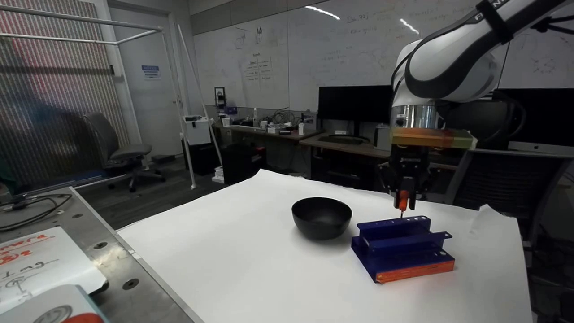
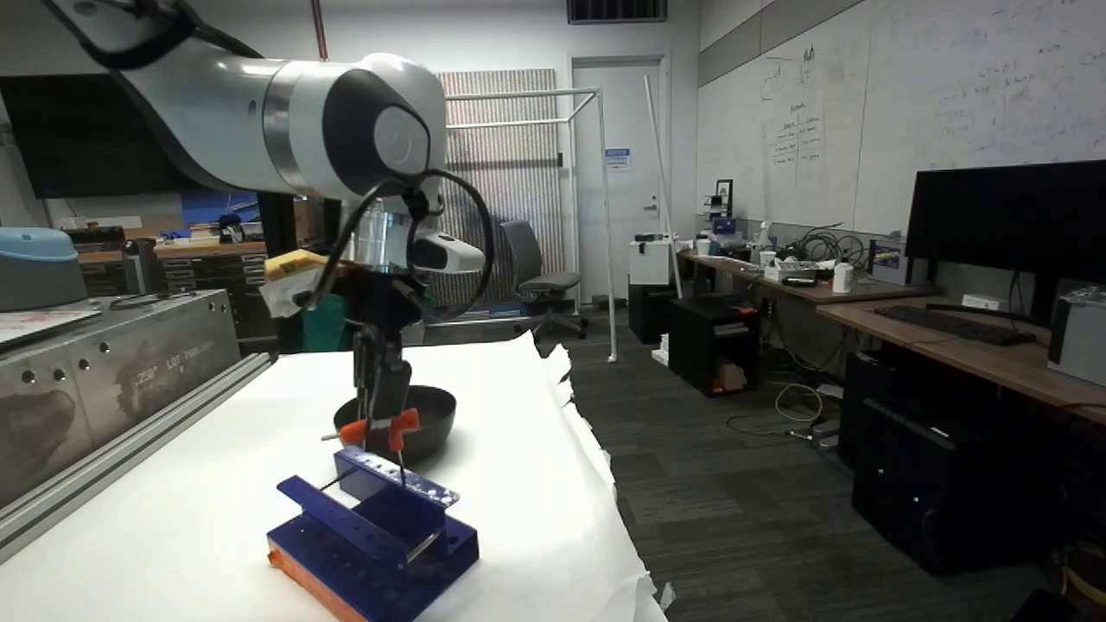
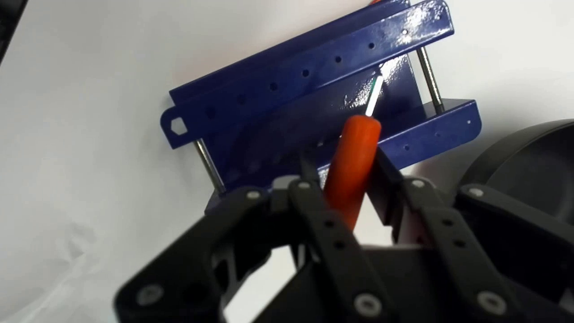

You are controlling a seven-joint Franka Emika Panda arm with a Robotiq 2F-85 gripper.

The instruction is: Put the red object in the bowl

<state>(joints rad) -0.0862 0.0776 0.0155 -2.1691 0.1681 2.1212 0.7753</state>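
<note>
Red object (image 3: 355, 161) clamped in the claw (image 1: 404, 202), thin shaft (image 2: 401, 465) pointed down at the blue rack (image 1: 403, 246), contact unclear, black bowl (image 1: 321, 222) set left of the rack in an exterior view, white worktop (image 1: 224, 255) beneath

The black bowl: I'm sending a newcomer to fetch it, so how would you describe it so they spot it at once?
Start at the large white sheet; on it sits a blue rack with rows of holes. Beside that rack stands the black bowl. Its round, curved wall sets it apart from the angular rack.
</note>
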